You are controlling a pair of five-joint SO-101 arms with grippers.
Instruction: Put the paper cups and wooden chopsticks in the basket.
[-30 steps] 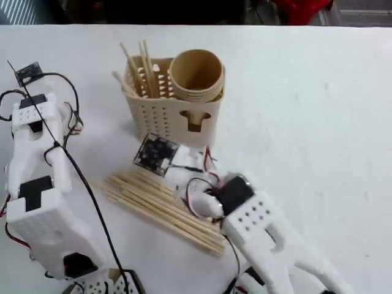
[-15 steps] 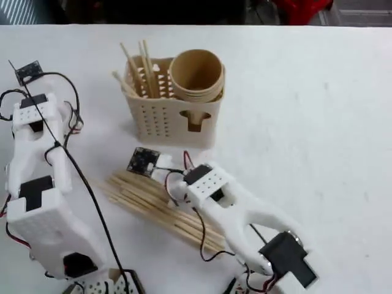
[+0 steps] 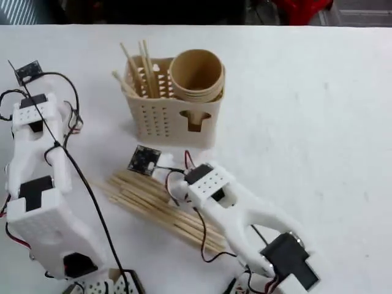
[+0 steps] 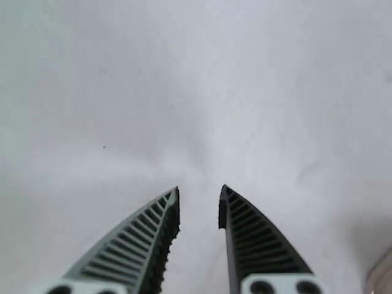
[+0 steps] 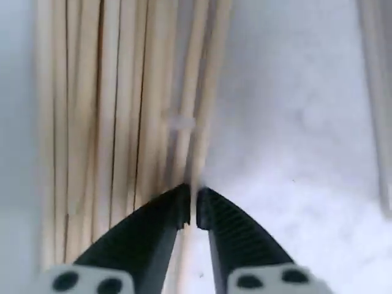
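your right claw (image 5: 191, 205) is down at the edge of the loose chopsticks (image 5: 116, 110), its jaws drawn almost together on the outermost stick, which runs straight into the narrow gap between the tips. it reads as a pinch on that one stick, though how firm the hold is cannot be told. the rest of the pile lies flat on the white counter (image 3: 306, 122), side by side in a slanting row just in front of the basket (image 3: 162, 116).

the basket, cream plastic with rows of small holes, stands upright and is partly loaded. a nested stack of brown paper cups (image 3: 197, 76) sits mouth up in one end, and a few standing chopsticks (image 3: 142, 64) lean out of the other.

your left claw (image 4: 199, 193) hangs over bare counter well off to the side, jaws parted and empty.

by this showing the cups look done. the chopsticks are the job left, and most of them are on the counter. they are thin, pale, smooth and packed tight together, so expect neighbours to drag along or slip.
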